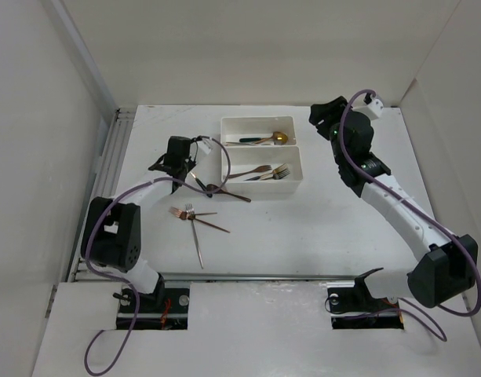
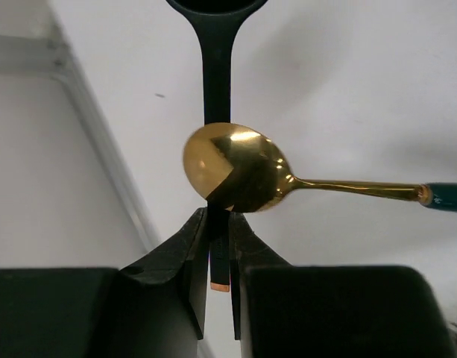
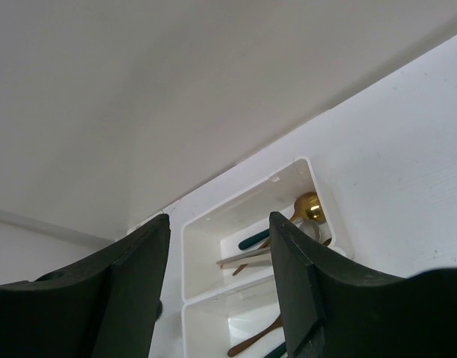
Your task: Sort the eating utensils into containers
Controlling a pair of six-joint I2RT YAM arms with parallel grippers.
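Observation:
My left gripper (image 1: 177, 162) is left of the trays, low over the table. In the left wrist view it (image 2: 219, 218) is shut on the handle of a black spoon (image 2: 215, 67). The bowl of a gold spoon with a teal handle (image 2: 235, 168) lies across that handle, just beyond the fingertips. Two white trays stand side by side. The far tray (image 1: 232, 124) holds several spoons, one of them gold (image 1: 281, 139). The near tray (image 1: 296, 184) holds forks (image 1: 273, 171). My right gripper (image 1: 322, 118) is open and empty, raised beside the far tray's right end (image 3: 219, 246).
A copper spoon (image 1: 232, 195) lies on the table in front of the near tray. Copper forks (image 1: 194, 215) and a silver fork (image 1: 198, 242) lie nearer the arms. White walls close in the table on the left, back and right.

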